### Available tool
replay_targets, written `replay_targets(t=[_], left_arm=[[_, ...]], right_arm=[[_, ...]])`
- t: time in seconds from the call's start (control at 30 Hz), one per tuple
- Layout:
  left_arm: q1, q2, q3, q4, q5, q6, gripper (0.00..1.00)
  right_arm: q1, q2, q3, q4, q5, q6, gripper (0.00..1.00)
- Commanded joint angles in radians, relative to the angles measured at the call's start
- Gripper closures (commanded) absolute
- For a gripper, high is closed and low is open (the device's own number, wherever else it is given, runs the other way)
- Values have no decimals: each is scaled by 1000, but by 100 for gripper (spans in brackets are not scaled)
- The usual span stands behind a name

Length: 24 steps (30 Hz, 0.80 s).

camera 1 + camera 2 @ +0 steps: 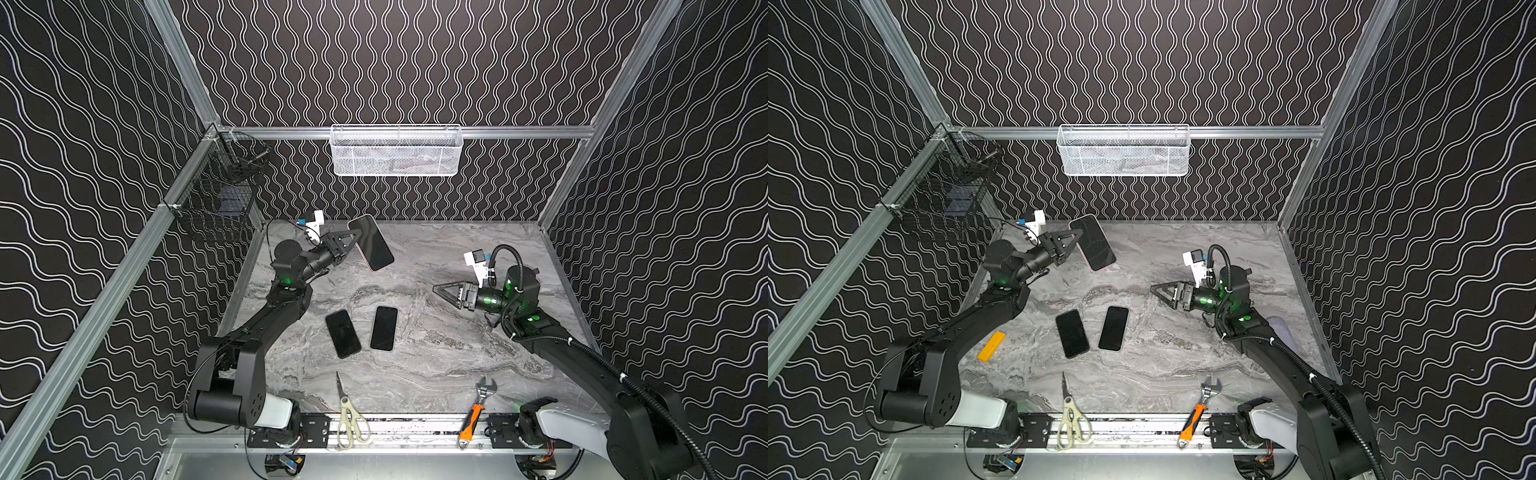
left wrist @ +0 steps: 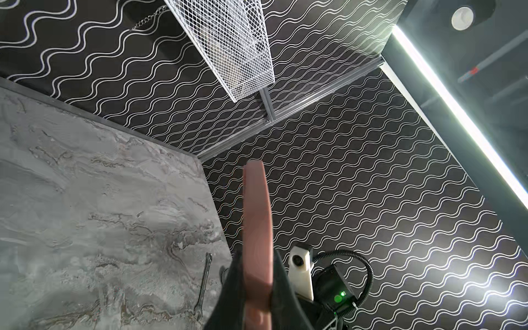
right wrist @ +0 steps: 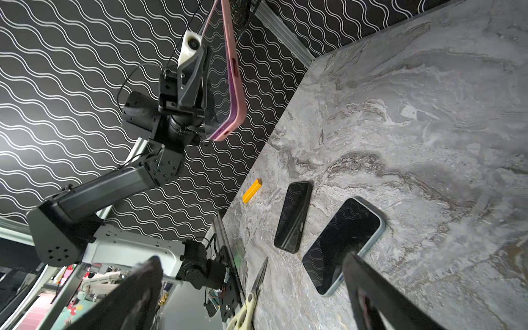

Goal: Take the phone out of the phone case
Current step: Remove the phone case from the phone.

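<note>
A phone with a dark screen sits in a pink phone case and is held tilted in the air over the table's back left. My left gripper is shut on its upper left edge; in the left wrist view both black fingers press against the case. The left wrist view shows the pink phone case edge-on. My right gripper hovers at mid right, well apart from the phone. Its jaws are wide open with nothing between them.
Two more dark phones lie flat mid-table. Scissors and an orange-handled wrench lie at the front edge, a yellow block by the left arm. A white basket and a black wire basket hang on the walls.
</note>
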Motion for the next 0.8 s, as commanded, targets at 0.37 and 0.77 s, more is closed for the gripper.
replay_targets(t=[0.37,0.77], left_arm=[[-3,4,-65,78,9,34,100],[-103,-20,-162,200,-133,-114,100]], right_arm=[[105,82,9,159,176,112,5],[214,227,-10,403,241,233,14]])
